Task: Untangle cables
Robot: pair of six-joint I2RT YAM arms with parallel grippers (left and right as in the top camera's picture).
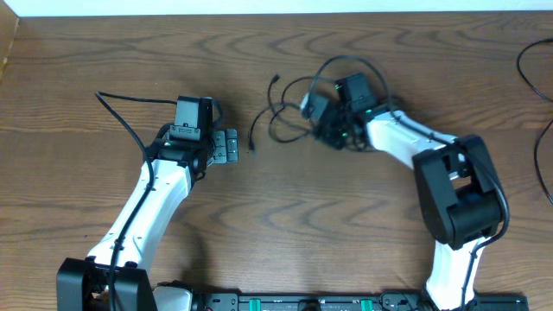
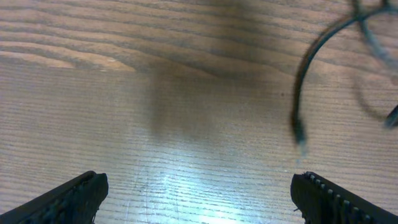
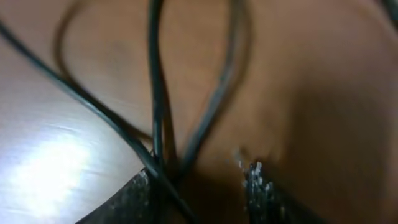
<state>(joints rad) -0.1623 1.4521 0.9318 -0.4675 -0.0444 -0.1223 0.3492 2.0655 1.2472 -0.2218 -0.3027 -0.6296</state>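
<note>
Black cables (image 3: 154, 74) lie knotted on the wooden table (image 1: 285, 216); right gripper (image 3: 198, 180) straddles strands, presumably to grasp them, its grip unclear; left gripper (image 2: 199, 182) hovers, spread wide.

Pictured from above: a brown wood-grain table (image 1: 285, 216), streaked with darker lines across its full width. Bordered along the far edge by a pale strip (image 1: 173, 7), too thin to identify. Seen close in the left wrist view, washed by a bright glare patch (image 2: 186, 196) low down and dimmed by a blurred shadow (image 2: 180, 106) at centre. Tinted warm and reddish in the right wrist view, with another sheen (image 3: 43, 168) at lower left.
</note>
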